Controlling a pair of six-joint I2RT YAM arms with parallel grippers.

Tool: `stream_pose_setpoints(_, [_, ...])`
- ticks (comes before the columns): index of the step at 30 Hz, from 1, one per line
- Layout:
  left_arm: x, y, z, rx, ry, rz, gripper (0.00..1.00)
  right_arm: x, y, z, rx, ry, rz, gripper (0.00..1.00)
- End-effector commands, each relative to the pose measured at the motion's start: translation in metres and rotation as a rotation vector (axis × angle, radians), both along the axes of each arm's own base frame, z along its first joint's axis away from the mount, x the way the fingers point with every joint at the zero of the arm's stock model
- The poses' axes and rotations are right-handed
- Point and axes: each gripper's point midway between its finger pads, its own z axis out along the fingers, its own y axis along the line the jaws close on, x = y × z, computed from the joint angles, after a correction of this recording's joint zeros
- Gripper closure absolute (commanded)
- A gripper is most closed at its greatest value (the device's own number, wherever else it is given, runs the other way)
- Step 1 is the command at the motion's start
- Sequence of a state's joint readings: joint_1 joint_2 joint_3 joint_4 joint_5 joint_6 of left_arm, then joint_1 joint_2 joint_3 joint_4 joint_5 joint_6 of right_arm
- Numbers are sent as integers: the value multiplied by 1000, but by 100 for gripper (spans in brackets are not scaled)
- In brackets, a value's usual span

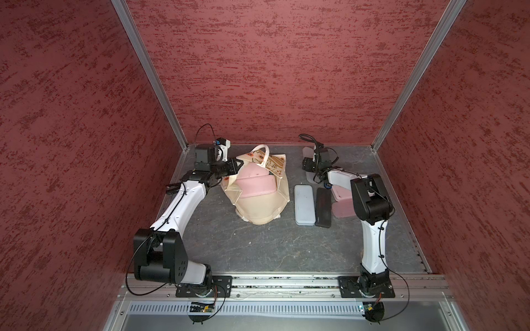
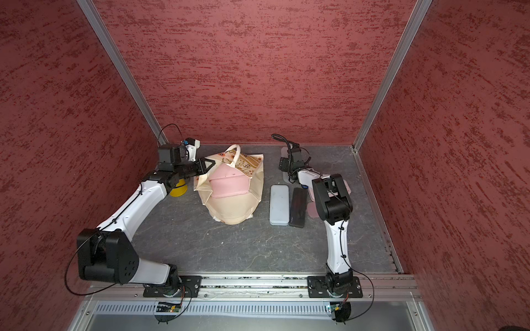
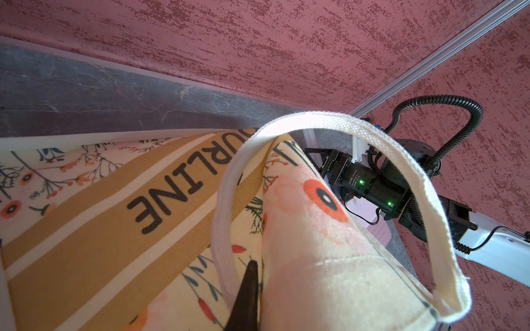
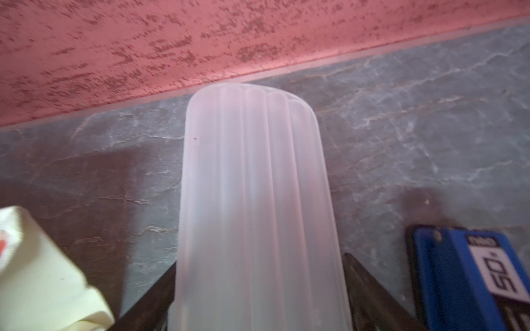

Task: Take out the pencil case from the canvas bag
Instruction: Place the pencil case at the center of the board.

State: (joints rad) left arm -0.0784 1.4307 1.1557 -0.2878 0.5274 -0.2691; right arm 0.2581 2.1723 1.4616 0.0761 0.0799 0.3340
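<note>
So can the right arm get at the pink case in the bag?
Probably not yet: the right gripper is closed around a frosted case, though the pink case lies exposed in the open canvas bag.

A grey stone-patterned table (image 1: 258,246) sits inside mottled red walls (image 1: 272,71) joined by aluminium corner posts (image 1: 149,74), with a yellow object (image 2: 178,189) partly hidden near its back left corner and a blue white-labelled object (image 4: 459,275) lying toward its right side
</note>
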Motion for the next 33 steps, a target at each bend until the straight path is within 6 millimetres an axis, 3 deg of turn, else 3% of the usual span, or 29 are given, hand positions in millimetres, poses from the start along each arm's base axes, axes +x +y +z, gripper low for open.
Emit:
stream_pose_setpoints(1, [2, 0, 11, -31, -15, -3, 100, 3, -5, 13, -6, -15, -48, 31])
stream_pose_setpoints(13, [2, 1, 9, -27, -10, -1, 100, 8, -2, -4, 5, 32, -57, 17])
stream_pose_setpoints(22, [2, 0, 9, -27, -8, -2, 100, 8, -1, 11, 11, 1, -49, 12])
stream_pose_setpoints(27, [2, 0, 10, -27, -11, -2, 100, 5, 3, 43, 37, -57, -35, 12])
stream_pose_setpoints(33, [2, 1, 9, -23, -9, 0, 100, -12, 23, 107, 54, -165, 38, 13])
